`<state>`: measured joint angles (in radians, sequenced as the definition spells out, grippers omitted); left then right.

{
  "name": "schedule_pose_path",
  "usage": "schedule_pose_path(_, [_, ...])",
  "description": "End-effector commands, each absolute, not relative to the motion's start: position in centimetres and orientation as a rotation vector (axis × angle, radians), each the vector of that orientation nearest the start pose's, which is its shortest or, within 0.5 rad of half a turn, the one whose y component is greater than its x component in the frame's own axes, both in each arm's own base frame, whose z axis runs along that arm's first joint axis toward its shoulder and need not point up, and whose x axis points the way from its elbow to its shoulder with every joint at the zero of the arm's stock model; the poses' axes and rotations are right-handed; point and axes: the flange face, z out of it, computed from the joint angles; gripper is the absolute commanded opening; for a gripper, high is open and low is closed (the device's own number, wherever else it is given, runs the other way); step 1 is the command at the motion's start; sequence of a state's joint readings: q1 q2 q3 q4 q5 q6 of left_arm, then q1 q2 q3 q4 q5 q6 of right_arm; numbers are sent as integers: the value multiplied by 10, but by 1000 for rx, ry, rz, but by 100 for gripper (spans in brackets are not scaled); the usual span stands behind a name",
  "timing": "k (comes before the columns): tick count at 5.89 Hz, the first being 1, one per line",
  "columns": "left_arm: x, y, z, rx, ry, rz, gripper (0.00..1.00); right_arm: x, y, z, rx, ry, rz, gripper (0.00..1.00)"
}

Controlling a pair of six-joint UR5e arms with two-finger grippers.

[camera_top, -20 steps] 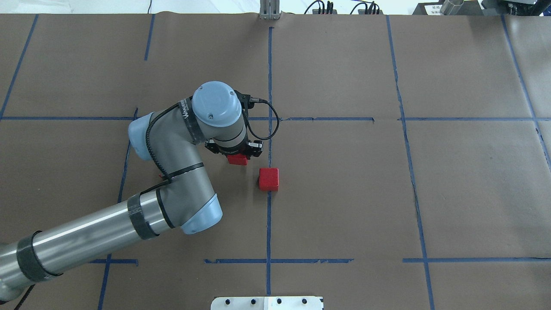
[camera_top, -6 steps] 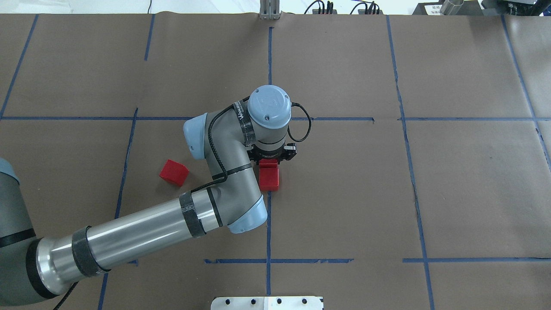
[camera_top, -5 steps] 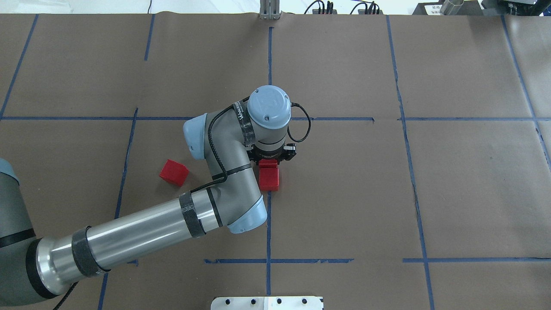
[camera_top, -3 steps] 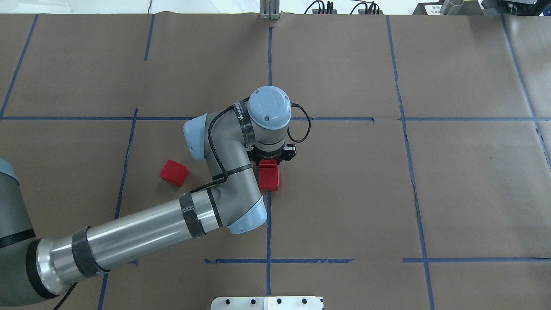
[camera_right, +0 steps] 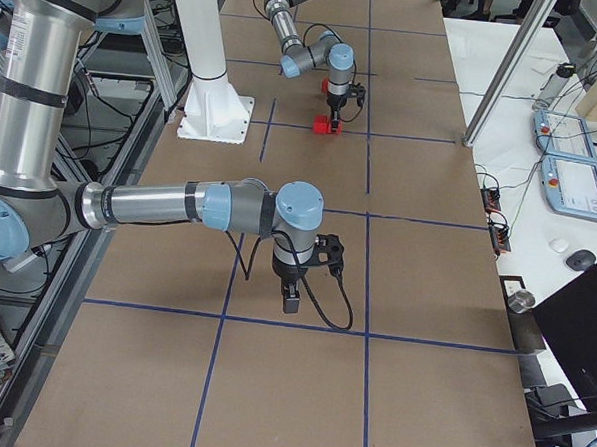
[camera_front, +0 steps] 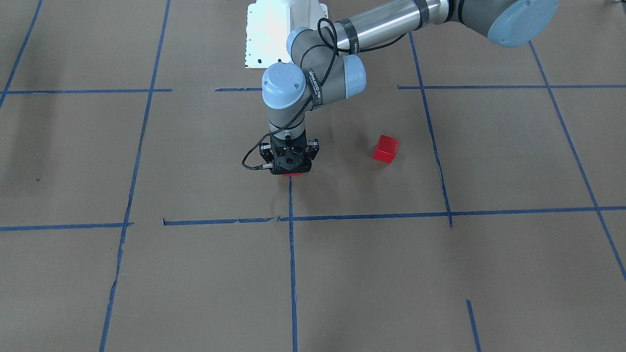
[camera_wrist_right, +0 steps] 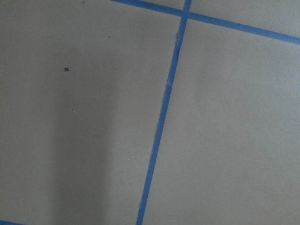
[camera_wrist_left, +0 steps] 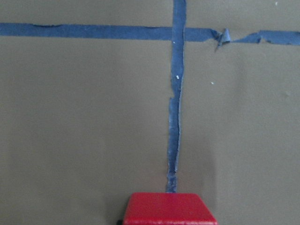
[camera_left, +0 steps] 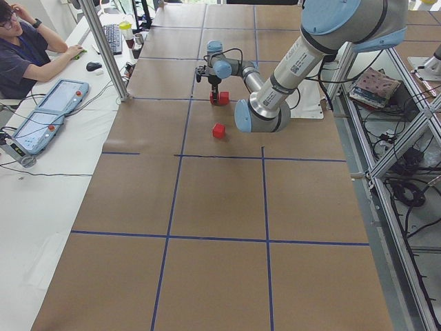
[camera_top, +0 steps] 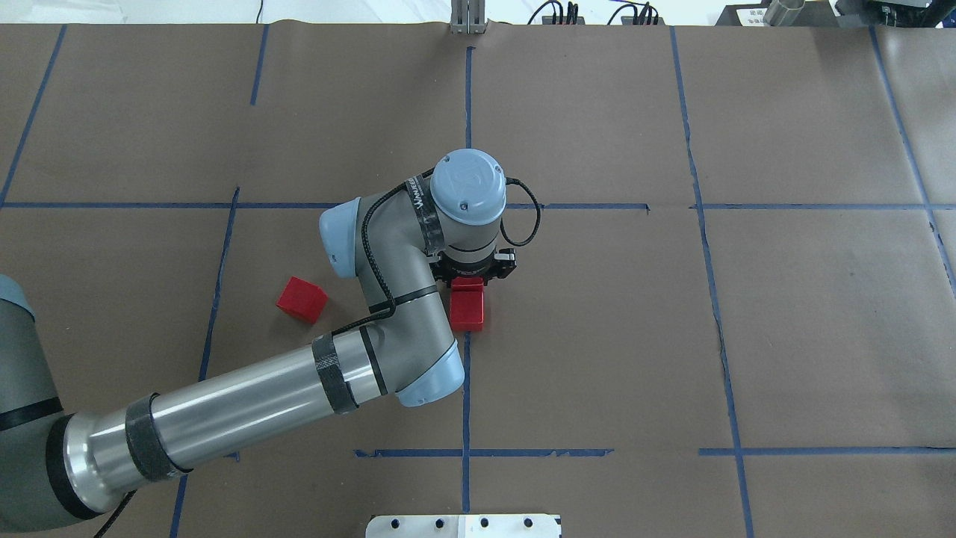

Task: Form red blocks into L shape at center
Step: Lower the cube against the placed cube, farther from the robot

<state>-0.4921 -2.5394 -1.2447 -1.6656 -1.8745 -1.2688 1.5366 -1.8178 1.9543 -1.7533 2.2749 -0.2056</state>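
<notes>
One red block (camera_top: 467, 314) lies on the centre blue tape line. My left gripper (camera_top: 467, 282) points straight down, shut on a second red block (camera_top: 467, 285) that sits against the far side of the first. The held block shows at the bottom edge of the left wrist view (camera_wrist_left: 169, 209) and as a sliver under the gripper (camera_front: 291, 169) in the front view (camera_front: 292, 174). The third red block (camera_top: 302, 299) lies alone to the left in the top view, to the right in the front view (camera_front: 386, 148). My right gripper (camera_right: 291, 305) hangs over bare paper far from the blocks; I cannot tell if it is open or shut.
Brown paper with a blue tape grid (camera_top: 467, 388) covers the table. The white robot base plate (camera_top: 463, 525) is at the near edge. An operator (camera_left: 27, 52) sits at a side desk with tablets.
Since 3.4 s ago my left arm has carried its red block right, up against the centre block, uncovering the third block. Over the last second it has barely moved.
</notes>
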Motion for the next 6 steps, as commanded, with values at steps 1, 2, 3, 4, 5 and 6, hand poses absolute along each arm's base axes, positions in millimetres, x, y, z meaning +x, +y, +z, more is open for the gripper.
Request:
schedule_pose_path(1, [660,-467,173,14,791,-69,29,55,-383,602,16,-708,-214,100])
schedule_pose_path(2, [661,-466,174,13,791,-67,31,55,-383,602,16,-707,-215,100])
schedule_pose_path(3, [661,-466,174,14,791,-66,32,56,-383,602,18,-706,-214,100])
schedule_pose_path(4, [661,-466,176,13,788,-65,32,56,-383,602,17,-707,-213,100])
schedule_pose_path(5, [661,-466,177,14,787,-62,32,56,-383,602,16,-707,-213,100])
schedule_pose_path(6, [661,-466,177,14,787,-62,32,55,-383,602,16,-707,-215,100])
